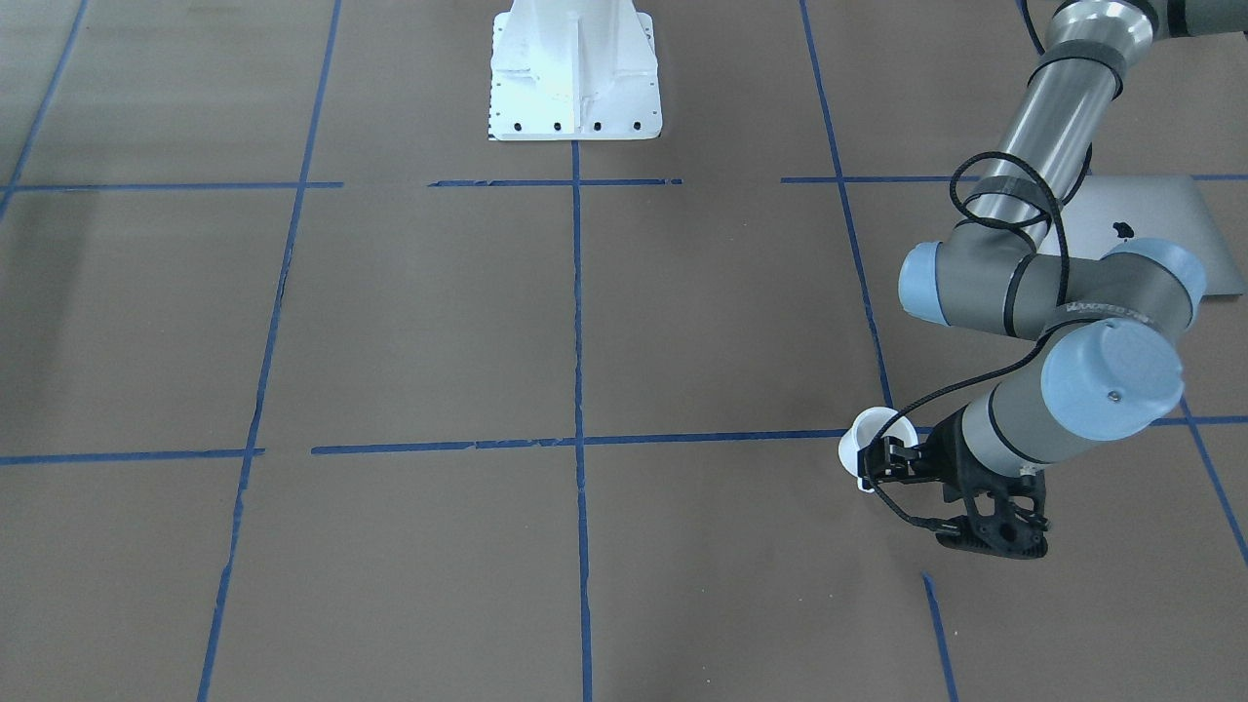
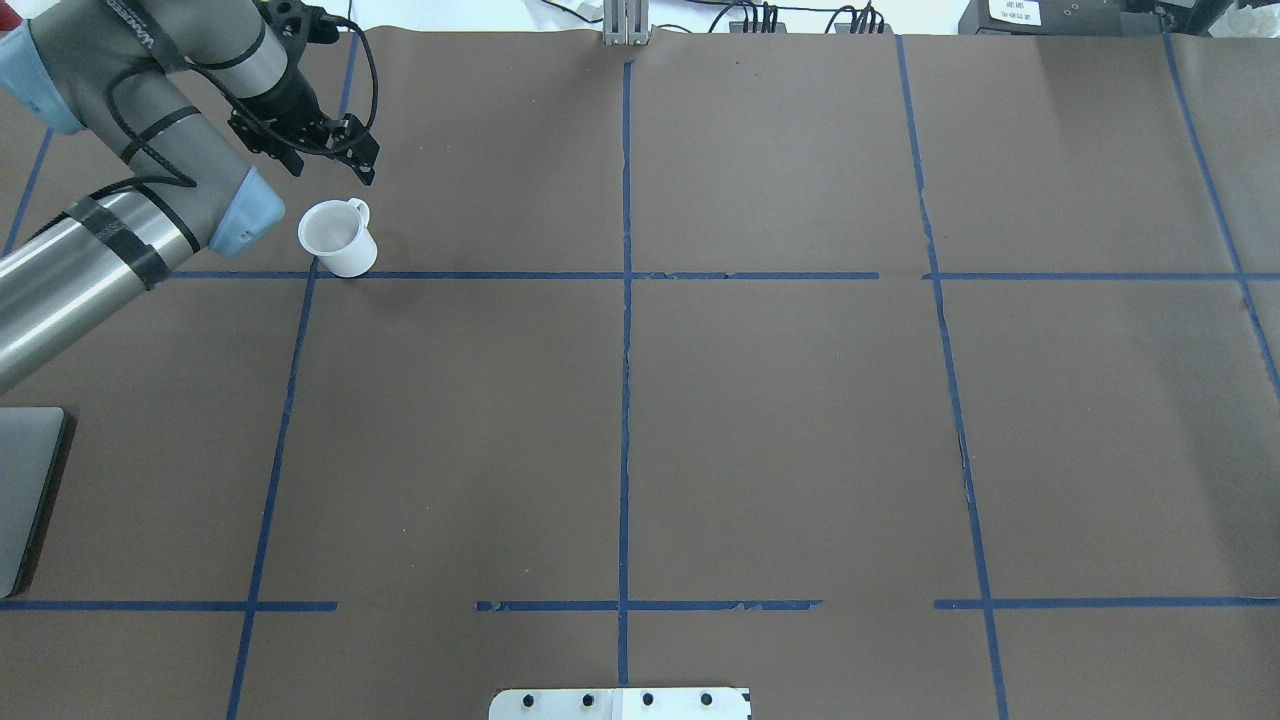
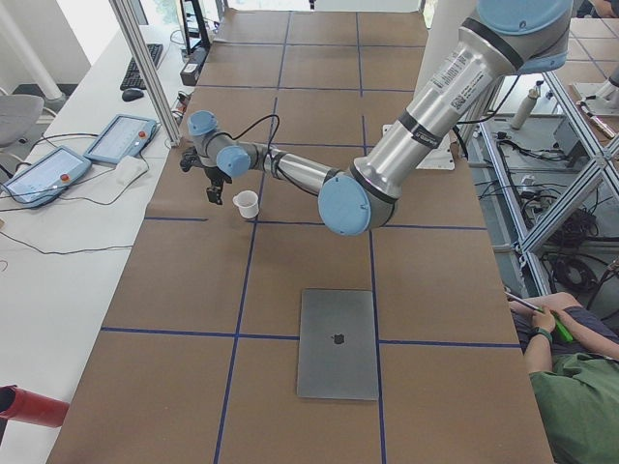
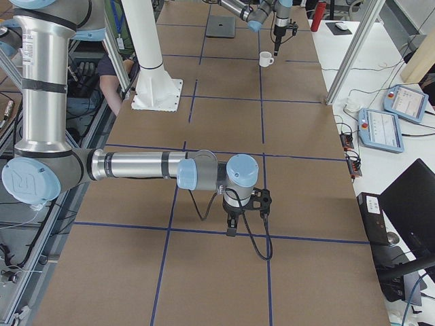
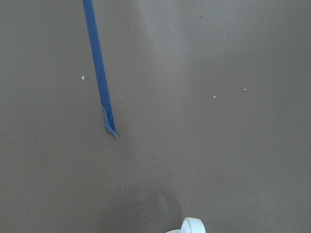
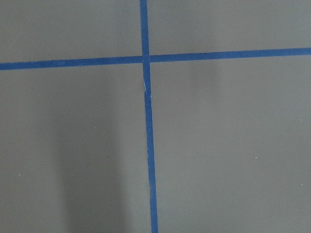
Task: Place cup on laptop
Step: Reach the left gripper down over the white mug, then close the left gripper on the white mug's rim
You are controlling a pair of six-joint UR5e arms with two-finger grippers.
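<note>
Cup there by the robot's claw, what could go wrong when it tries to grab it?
1. The left gripper hangs open right beside the cup, not around it; a slightly off approach might knock the upright cup over.
2. The laptop lies well away, so a poor grip might drop the cup on the way.

Bright, even light from above falls on the brown paper-covered surface [image 2: 780,420], leaving only soft, faint shadows. The white metal pedestal [image 1: 573,78] glares, nearly blown out. A dim shadow lies beside the small white tapered mug [image 5: 193,221].
</note>
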